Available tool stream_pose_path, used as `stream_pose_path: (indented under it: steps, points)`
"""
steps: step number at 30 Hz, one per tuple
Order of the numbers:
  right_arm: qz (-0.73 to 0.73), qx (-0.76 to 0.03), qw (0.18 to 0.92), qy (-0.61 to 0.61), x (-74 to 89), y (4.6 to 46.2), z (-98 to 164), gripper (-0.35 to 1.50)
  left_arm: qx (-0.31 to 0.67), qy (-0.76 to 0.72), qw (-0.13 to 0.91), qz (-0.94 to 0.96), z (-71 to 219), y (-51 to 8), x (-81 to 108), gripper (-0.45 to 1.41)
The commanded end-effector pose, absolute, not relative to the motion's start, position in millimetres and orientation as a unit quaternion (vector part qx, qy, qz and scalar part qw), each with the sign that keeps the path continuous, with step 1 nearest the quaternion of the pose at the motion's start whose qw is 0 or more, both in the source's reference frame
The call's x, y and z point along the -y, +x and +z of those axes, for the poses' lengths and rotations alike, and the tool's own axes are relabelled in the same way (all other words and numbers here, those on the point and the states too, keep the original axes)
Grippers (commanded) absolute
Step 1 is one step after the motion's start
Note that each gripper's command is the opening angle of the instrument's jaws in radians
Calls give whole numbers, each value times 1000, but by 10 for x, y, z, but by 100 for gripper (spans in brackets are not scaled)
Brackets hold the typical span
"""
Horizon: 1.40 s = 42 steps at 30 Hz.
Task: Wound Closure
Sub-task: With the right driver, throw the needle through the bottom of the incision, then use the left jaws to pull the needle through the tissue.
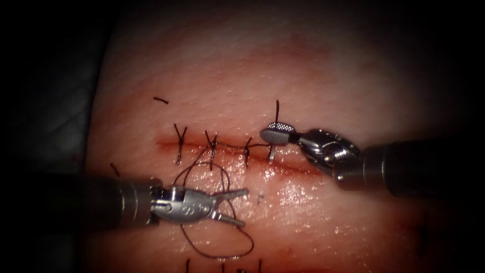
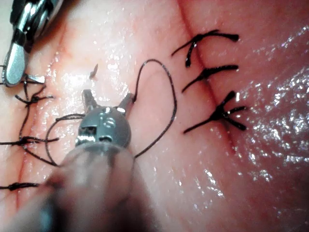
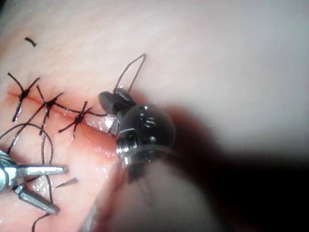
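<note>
Left tool [image 1: 237, 206] jaws open, empty, amid loose thread [image 1: 222, 253]; right tool [image 1: 277, 132] closed on needle [image 3: 131, 72] at cut [image 1: 293, 166].

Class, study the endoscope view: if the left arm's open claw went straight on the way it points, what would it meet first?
Probably the loose thread looping across the left claw; beyond that, bare wet tissue. Depth is unclear, so it might pass above the loop.
</note>
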<state>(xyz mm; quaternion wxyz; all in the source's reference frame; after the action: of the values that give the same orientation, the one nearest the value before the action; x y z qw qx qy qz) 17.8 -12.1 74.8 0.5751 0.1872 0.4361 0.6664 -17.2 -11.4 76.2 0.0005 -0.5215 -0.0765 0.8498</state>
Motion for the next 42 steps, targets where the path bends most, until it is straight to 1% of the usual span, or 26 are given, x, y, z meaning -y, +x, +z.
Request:
stream_pose_path:
  steps: [1,3,5,7,8,9,11,14,18,19,21,22,23,24,25,27,28,30,34,35,36,37,38,39,41,42]
  points:
    - [677,-434,561,197,126,185,752,-35,74,-522,-2,850,768,-179,117,37]
    - [701,-422,525,233,124,188,752,-35,71,-521,-11,851,767,-180,118,36]
    - [702,-422,513,257,124,191,753,-35,71,-521,-11,850,767,-180,118,36]
    - [700,-400,487,335,136,203,755,-35,67,-522,-18,850,767,-180,115,34]
    - [700,-400,487,335,136,203,755,-35,67,-522,-18,850,767,-180,115,34]
    - [702,-377,467,383,148,211,756,-35,67,-521,-20,851,767,-182,114,32]
    - [698,-357,458,418,159,217,756,-35,65,-521,-22,851,767,-184,114,32]
    - [686,-347,452,452,173,221,752,-35,61,-522,-26,851,766,-185,114,32]
    - [685,-350,447,456,176,217,744,-35,54,-526,-27,848,763,-184,113,29]
    - [690,-357,440,450,172,215,743,-35,52,-527,-29,848,761,-185,113,29]
    - [676,-388,452,434,166,210,742,-35,47,-530,-31,846,757,-186,113,29]
    - [662,-414,478,402,156,199,738,14,41,-539,-35,841,749,-192,113,27]
    - [660,-415,482,400,153,195,737,14,40,-542,-37,839,747,-194,112,27]
    - [657,-417,487,397,150,190,736,24,37,-548,-40,835,744,-197,111,27]
    - [653,-423,491,394,146,184,736,44,36,-554,-42,831,741,-202,111,27]
    - [651,-425,492,393,144,176,737,54,38,-561,-46,826,742,-207,110,27]
    - [651,-425,492,392,144,174,737,54,38,-562,-47,825,743,-208,109,27]
    - [654,-423,493,387,144,164,740,46,40,-566,-49,822,749,-209,102,27]
    - [658,-424,493,380,143,158,744,42,40,-569,-50,820,754,-214,97,25]
    - [659,-424,494,376,145,156,746,37,40,-570,-51,819,758,-215,94,24]
    - [658,-425,495,375,148,154,747,27,40,-572,-53,817,762,-215,92,15]
    - [658,-425,496,375,150,153,747,26,40,-573,-53,817,764,-215,90,7]
    - [659,-425,496,373,152,152,747,24,42,-574,-52,816,768,-215,88,-18]
    - [660,-426,496,370,154,148,747,14,50,-575,-40,816,773,-215,85,-45]
    - [662,-427,495,366,158,137,746,2,99,-591,-49,799,780,-222,77,-45]
    - [663,-428,495,365,159,135,745,0,118,-595,-46,793,781,-224,77,-45]
